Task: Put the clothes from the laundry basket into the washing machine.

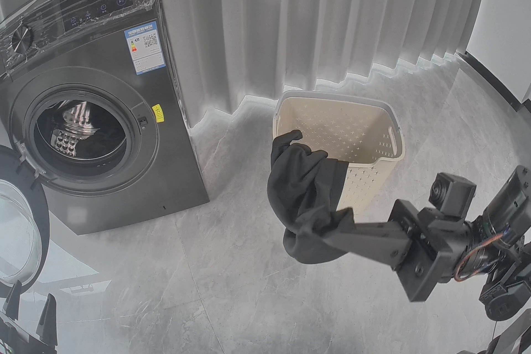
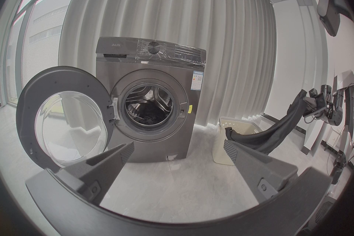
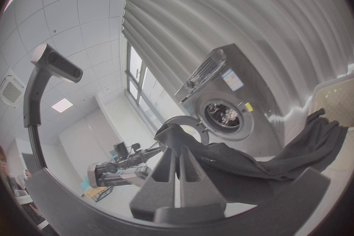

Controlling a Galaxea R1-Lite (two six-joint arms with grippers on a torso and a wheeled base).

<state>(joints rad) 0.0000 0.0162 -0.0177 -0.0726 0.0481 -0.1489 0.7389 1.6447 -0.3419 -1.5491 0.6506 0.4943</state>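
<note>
Basket (image 1: 390,136) of cream plastic stands on the floor near the washing machine (image 1: 171,161), and a black garment (image 1: 301,189) stretches from its near rim up to the right gripper (image 1: 344,230), whose fingers are pressed together on the cloth. The machine's round door (image 1: 19,228) is swung open, and something dark that I cannot identify lies in the drum (image 2: 149,109). The left gripper (image 2: 177,146) is low before the open door, fingers spread wide.

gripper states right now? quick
Left gripper: open, holding nothing.
Right gripper: closed, holding the black garment.
</note>
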